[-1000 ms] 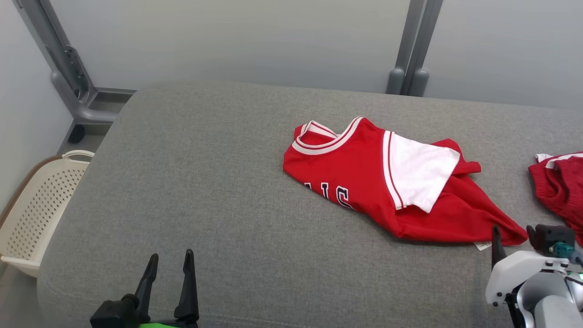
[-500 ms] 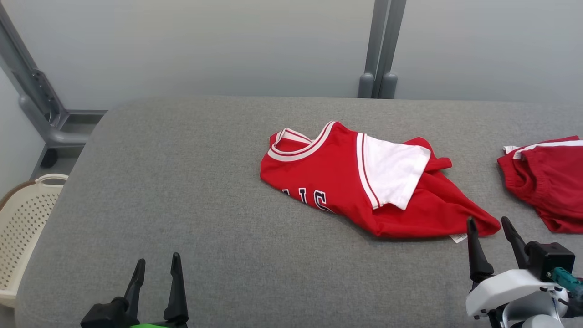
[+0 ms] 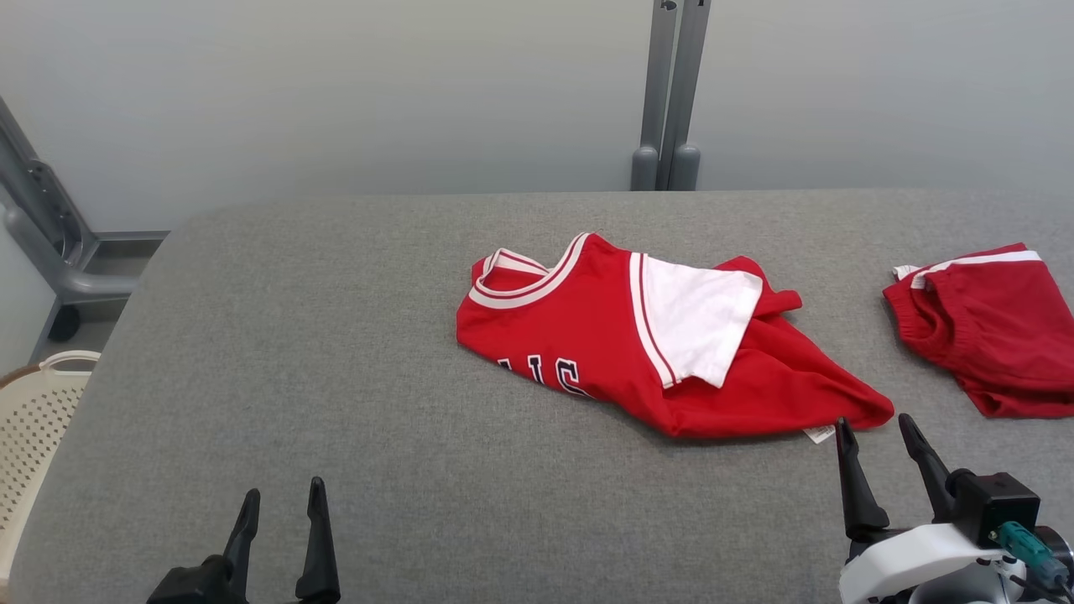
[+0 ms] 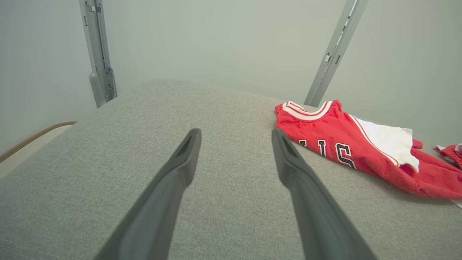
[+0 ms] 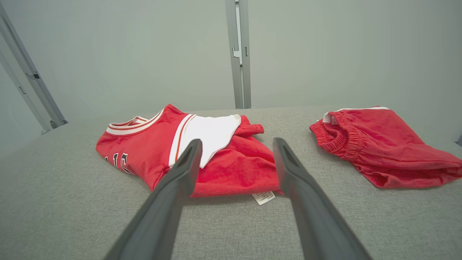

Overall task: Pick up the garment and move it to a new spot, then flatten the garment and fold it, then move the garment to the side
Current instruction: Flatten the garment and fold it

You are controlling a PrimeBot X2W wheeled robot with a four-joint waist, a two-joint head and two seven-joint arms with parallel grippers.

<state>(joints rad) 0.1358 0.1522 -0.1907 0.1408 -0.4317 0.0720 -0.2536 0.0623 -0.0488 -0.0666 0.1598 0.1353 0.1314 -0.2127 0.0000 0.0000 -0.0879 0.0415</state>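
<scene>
A red shirt (image 3: 638, 344) lies crumpled near the middle of a grey padded table (image 3: 336, 335), its white sleeve (image 3: 696, 315) folded over the body and its collar toward the far side. The robot's right gripper (image 3: 874, 421) hovers just short of the nearest hem corner, jaws spread wide and holding nothing. The left gripper (image 3: 284, 489), equally wide and empty, sits well apart from the cloth at the table's near edge. Nothing has yet been lifted; the pick-up looks to be the step in hand.

The risks appear to lie in the first pinch. The shirt is doubled on itself, so fingers closing at the hem beside the small white label (image 3: 820, 434) could catch a single layer, or the label alone. The cloth would then likely slide free or trail unevenly when raised. A grab by one corner only could let the rest drag and bunch further, making the later flattening harder.

A pair of red shorts (image 3: 982, 327) lies nearby on the right, apart from the shirt but close to where the right arm works; a wide sweep might snag or shove them. A pale basket (image 3: 33, 419) stands beside the table's left end, and a shirt carried too far that way could slip over the rounded edge.
</scene>
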